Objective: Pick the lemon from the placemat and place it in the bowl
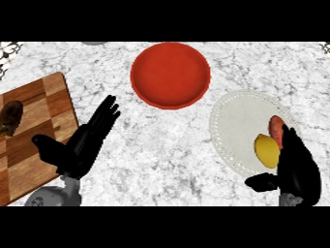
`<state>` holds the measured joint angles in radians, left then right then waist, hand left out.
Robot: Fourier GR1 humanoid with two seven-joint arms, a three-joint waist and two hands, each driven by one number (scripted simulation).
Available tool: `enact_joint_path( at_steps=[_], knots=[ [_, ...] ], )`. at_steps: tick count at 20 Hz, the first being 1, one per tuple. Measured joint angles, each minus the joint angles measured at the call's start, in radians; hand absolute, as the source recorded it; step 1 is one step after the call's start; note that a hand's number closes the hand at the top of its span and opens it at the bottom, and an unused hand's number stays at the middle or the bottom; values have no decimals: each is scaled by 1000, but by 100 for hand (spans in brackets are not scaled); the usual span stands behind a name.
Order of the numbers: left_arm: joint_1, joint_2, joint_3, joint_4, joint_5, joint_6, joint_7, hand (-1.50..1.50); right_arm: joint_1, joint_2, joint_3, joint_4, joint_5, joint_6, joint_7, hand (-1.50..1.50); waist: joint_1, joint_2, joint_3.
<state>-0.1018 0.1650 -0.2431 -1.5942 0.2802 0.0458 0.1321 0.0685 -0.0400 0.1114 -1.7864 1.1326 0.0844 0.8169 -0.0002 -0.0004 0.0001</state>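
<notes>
- Lemon [266, 150]: yellow, lying on the right part of the white placemat [235, 128], not yet lifted. I judge the pick to be at the approach-and-close step, with the carry to the bowl not begun.
- My right hand [296, 164]: it stands edge-on just to the right of the lemon and appears to touch its side, the fingers reaching up along it and the thumb jutting out to the left below it. The fingers look nearly straight, not wrapped round the fruit, so I read the hand as open and placed to enclose the lemon from the side.
- Reddish item [275, 125]: it lies on the placemat just above the lemon, touching it or nearly so. I cannot tell what it is. It crowds the fingertips, so closing could nudge it.
- Red bowl [170, 73]: the goal, up and to the left of the placemat and near its upper edge, on the marbled tabletop [160, 160].
- My left hand [82, 143]: open, fingers straight and pointing up and to the right, resting beside the wooden cutting board [32, 145], clear of the path to the bowl.
- Dark brown item [8, 117]: on the cutting board; not part of the task.
</notes>
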Motion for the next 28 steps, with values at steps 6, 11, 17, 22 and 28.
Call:
enact_joint_path(
  at_steps=[6,11,17,22,28],
  knots=[
    [-20,-19,50,36,-11,-51,-1,0,-14,10,-16,97,8,-87,-37,-150,0,0,0],
    [-12,-56,57,43,-51,-60,-5,0,-46,-1,-48,147,-5,-111,-58,-150,0,0,0],
    [-3,-66,80,20,-64,-83,14,0,-73,-7,-82,250,-22,-192,-115,-150,0,-3,-5],
    [-15,-74,100,42,-72,-106,12,0,-83,-18,-86,268,-29,-227,-162,150,-3,-6,-8],
    [-21,-86,103,17,-80,-106,46,0,-111,-43,-88,313,-7,-285,-224,150,-3,-12,-16]
  ],
)
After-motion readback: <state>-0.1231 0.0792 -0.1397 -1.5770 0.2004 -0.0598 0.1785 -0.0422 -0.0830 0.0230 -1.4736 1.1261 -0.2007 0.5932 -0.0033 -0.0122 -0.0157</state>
